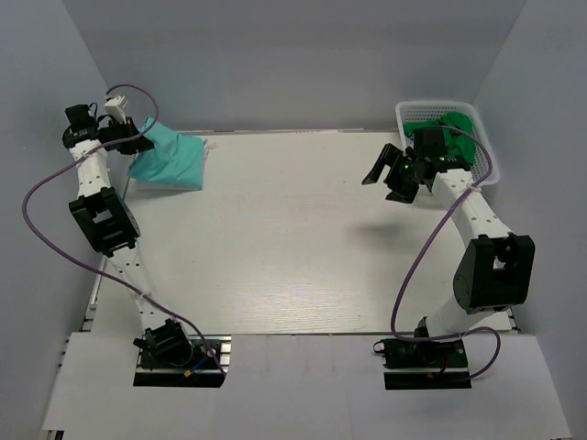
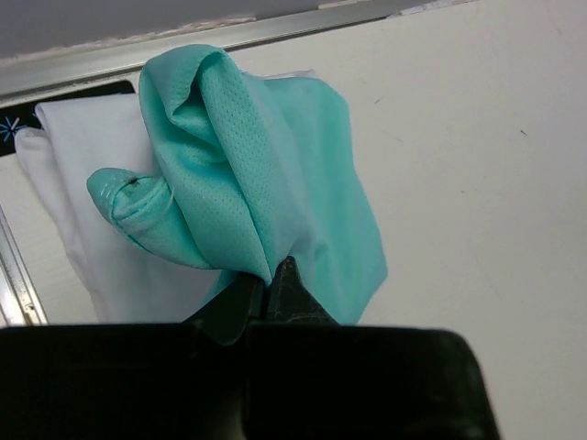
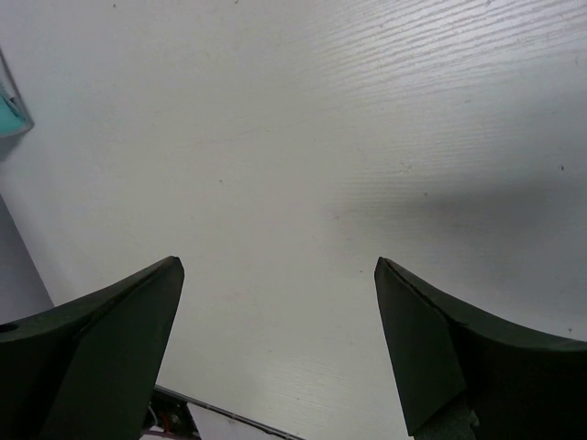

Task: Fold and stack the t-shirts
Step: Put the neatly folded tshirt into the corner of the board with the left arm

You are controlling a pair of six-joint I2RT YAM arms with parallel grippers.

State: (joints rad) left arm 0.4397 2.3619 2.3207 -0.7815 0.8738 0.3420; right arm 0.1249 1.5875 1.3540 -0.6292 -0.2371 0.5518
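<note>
The left gripper (image 2: 271, 280), bottom centre of the frame, pinches a bunched teal shirt (image 2: 275, 156) that fills the middle. A white shirt (image 2: 87, 137) lies under it at left. The white table (image 2: 477, 137) fills the right, and a metal rail (image 2: 138, 57) runs along the top.

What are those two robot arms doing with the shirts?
The left gripper is pinched shut on a soft light teal t-shirt at the far left corner of the white table, with a plain white t-shirt partly hidden behind it. The right gripper hangs wide open and empty above the table, near a white plastic mesh basket holding a crumpled bright green t-shirt.
</note>
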